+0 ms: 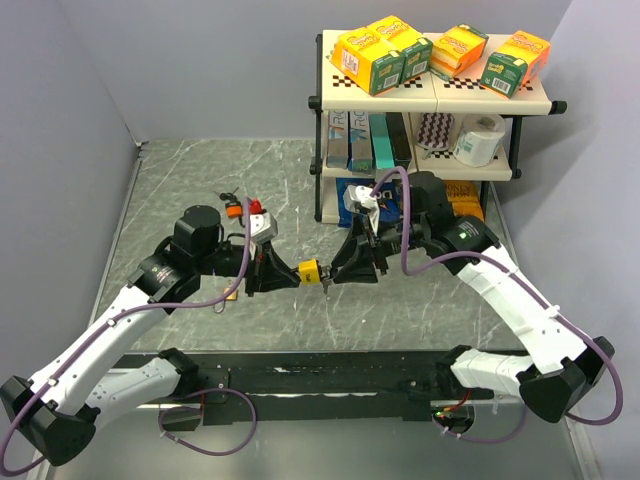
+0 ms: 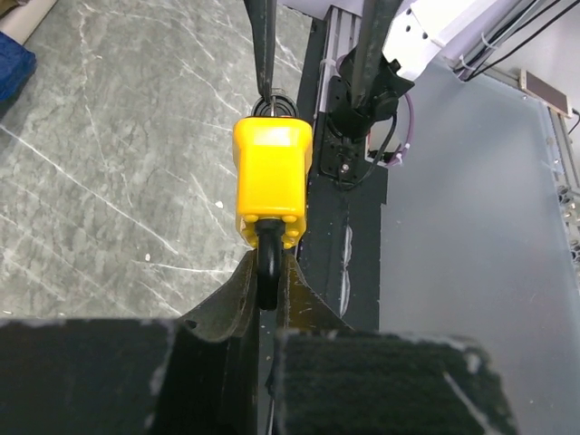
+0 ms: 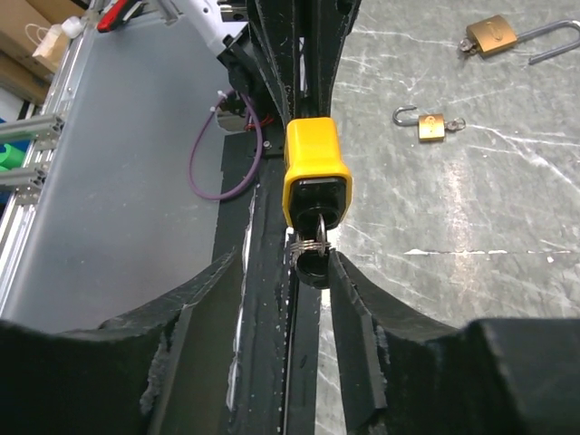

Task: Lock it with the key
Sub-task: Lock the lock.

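A small padlock [image 1: 310,271] with a bright yellow plastic body and a dark metal shackle [image 2: 268,267] hangs in mid-air above the grey marbled table [image 1: 200,180], between the two arms. The left gripper [image 1: 290,272] is clamped tight on the shackle, holding the body pointed toward the other arm. A black-headed key [image 3: 313,265] on a wire ring sticks out of the padlock's far end, and the right gripper [image 3: 286,263] sits with its fingers apart on either side of it.

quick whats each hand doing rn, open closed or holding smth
left hand: closed, holding the yellow padlock by its shackle
right hand: open around the key in the padlock, not gripping it
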Tool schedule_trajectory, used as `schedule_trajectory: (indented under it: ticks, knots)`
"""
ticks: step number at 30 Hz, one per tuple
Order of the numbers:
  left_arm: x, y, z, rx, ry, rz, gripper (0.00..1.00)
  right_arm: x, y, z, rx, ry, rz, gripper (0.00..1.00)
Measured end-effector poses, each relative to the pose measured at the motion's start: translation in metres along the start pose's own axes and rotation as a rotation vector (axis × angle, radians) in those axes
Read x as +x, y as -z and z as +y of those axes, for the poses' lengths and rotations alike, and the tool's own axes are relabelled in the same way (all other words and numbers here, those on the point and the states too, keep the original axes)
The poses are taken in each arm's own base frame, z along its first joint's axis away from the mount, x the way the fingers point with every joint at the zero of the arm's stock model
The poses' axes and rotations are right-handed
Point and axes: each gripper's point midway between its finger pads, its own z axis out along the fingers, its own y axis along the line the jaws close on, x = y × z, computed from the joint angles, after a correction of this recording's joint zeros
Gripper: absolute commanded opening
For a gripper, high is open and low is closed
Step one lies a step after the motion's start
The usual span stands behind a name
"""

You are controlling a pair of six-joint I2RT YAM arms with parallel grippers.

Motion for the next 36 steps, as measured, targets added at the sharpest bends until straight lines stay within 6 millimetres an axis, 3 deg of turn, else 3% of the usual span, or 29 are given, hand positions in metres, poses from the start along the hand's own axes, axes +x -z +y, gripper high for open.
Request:
schedule_trajectory:
  ticks: [21, 28, 31, 36]
  knots:
    - [0.007, -0.005, 0.002, 0.017, -0.053, 0.027, 0.01, 0.002, -0.013, -0.003, -0.020, -0.009, 0.015, 0.37]
    - [0.007, -0.005, 0.001, 0.019, -0.052, 0.027, 0.01, 0.009, -0.018, -0.010, -0.012, -0.009, 0.040, 0.16]
    - [0.008, -0.005, 0.001, 0.019, -0.043, 0.033, 0.01, 0.010, -0.018, -0.011, -0.010, 0.001, 0.044, 0.00]
    - [0.010, -0.005, 0.001, 0.015, -0.039, 0.038, 0.01, 0.013, -0.018, -0.012, 0.001, 0.014, 0.056, 0.00]
